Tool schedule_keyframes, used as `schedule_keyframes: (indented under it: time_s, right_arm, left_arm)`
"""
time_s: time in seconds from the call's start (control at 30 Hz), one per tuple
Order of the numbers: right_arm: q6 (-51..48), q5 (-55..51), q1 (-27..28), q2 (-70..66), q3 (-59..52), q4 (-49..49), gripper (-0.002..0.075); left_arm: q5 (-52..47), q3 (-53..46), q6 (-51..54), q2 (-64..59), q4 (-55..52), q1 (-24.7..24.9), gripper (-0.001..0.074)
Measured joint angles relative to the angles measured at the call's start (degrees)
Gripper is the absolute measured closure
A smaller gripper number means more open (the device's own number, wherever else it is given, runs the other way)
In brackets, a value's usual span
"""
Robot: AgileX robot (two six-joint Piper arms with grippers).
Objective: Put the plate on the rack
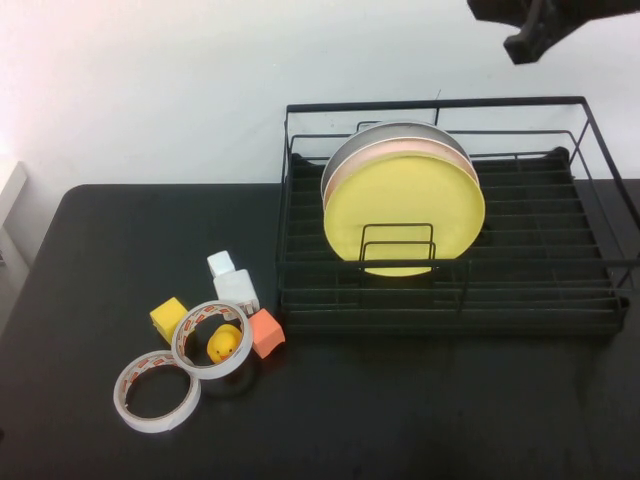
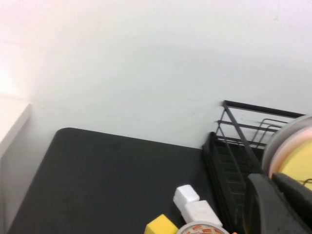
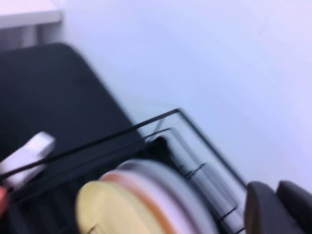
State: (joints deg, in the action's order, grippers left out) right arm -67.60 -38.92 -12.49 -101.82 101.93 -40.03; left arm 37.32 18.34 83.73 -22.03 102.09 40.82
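The yellow plate stands upright on its edge inside the black wire rack, held behind two small wire loops; it is the front one of three plates, with a pale pink plate touching just behind it and a grey plate behind that one. The rack sits on the black table, at about 2 o'clock from the table's middle. The right gripper hangs in the air at 1 o'clock, above the back rail of the rack and well apart from the plates; it holds nothing, and its jaws are nearly shut. The left gripper shows only in its own wrist view, near the left end of the rack; its jaws are shut. At 8 o'clock lie two tape rolls, a small yellow duck inside one roll, a yellow block, an orange block and a white bottle.
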Motion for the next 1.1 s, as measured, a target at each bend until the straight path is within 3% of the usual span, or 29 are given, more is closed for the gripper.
schedule_keyframes:
  time_s: [0.27, 0.43, 0.83, 1.1]
  right_arm:
    - [5.4, -13.3, 0.0, 5.0, 0.0, 1.7, 0.0725]
    - [5.0, -12.7, 0.0, 13.0, -2.9, -2.7, 0.0726]
    - [-13.0, -1.0, 0.0, 42.7, -34.1, -20.2, 0.0726]
    - [-15.1, 4.3, 0.0, 61.1, -50.8, -23.8, 0.0726]
  left_arm:
    - [-6.6, -0.1, -2.6, 1.3, 0.0, 0.0, 0.0736]
    - [-14.8, -3.8, -4.2, 4.3, -0.4, 0.0, 0.0736]
    - [-16.6, -13.7, -4.7, 10.2, -0.4, 0.0, 0.0736]
    - [-17.6, -13.7, -4.7, 10.4, -0.4, 0.0, 0.0736]
